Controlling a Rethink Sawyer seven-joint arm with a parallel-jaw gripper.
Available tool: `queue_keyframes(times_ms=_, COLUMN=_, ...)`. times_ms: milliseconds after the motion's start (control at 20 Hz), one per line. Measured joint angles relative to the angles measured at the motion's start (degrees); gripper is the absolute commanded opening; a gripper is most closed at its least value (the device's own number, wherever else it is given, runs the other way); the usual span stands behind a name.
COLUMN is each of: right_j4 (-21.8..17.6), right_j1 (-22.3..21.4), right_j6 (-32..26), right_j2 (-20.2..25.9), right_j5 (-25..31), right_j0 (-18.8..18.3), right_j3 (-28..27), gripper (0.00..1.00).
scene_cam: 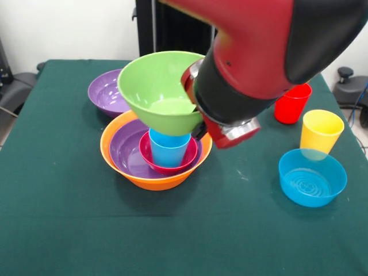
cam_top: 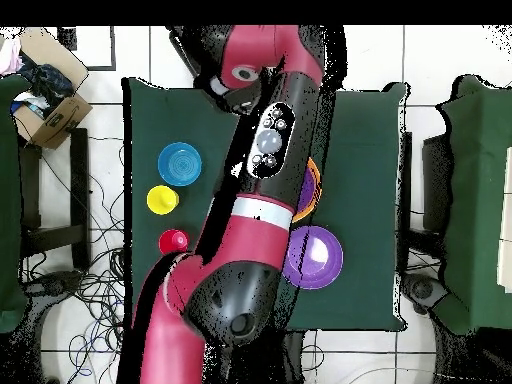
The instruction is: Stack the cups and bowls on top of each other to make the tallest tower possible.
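My gripper is shut on the right rim of the lime green bowl. It holds the bowl tilted in the air, clear of the blue cup. The blue cup stands in the small pink-red bowl, which sits in a purple bowl inside the large orange bowl; together they form the tower. The bowl and wrist mostly hide my fingers. In the overhead view my arm covers the tower, and only an edge of its orange and purple bowls shows. The small orange bowl is out of view.
A second purple bowl sits behind the tower. The red cup, yellow cup and small blue bowl stand apart on the green table's other side.
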Motion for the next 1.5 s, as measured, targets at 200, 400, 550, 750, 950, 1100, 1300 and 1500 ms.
queue_keyframes(times_ms=200, right_j4=-0.26, right_j1=-1.22, right_j6=0.00, right_j2=1.15, right_j5=-0.01, right_j0=1.23, right_j3=1.58, gripper=0.00)
queue_keyframes(times_ms=400, right_j4=-0.27, right_j1=-2.14, right_j6=0.00, right_j2=1.77, right_j5=-0.26, right_j0=1.51, right_j3=2.04, gripper=0.00)
queue_keyframes(times_ms=550, right_j4=-0.27, right_j1=-2.42, right_j6=0.00, right_j2=1.85, right_j5=-0.94, right_j0=1.48, right_j3=2.04, gripper=0.00)
queue_keyframes(times_ms=750, right_j4=-0.27, right_j1=-2.68, right_j6=0.00, right_j2=1.87, right_j5=-2.42, right_j0=1.48, right_j3=2.06, gripper=0.00)
queue_keyframes(times_ms=950, right_j4=-0.51, right_j1=-2.67, right_j6=0.00, right_j2=1.92, right_j5=-3.19, right_j0=1.48, right_j3=2.10, gripper=0.00)
queue_keyframes(times_ms=1100, right_j4=-1.30, right_j1=-2.67, right_j6=0.00, right_j2=1.95, right_j5=-3.73, right_j0=1.47, right_j3=2.12, gripper=0.00)
queue_keyframes(times_ms=1300, right_j4=-3.11, right_j1=-2.67, right_j6=0.00, right_j2=2.02, right_j5=-4.38, right_j0=1.47, right_j3=2.22, gripper=0.00)
queue_keyframes(times_ms=1500, right_j4=-4.44, right_j1=-2.67, right_j6=0.00, right_j2=2.15, right_j5=-4.41, right_j0=1.47, right_j3=2.38, gripper=0.00)
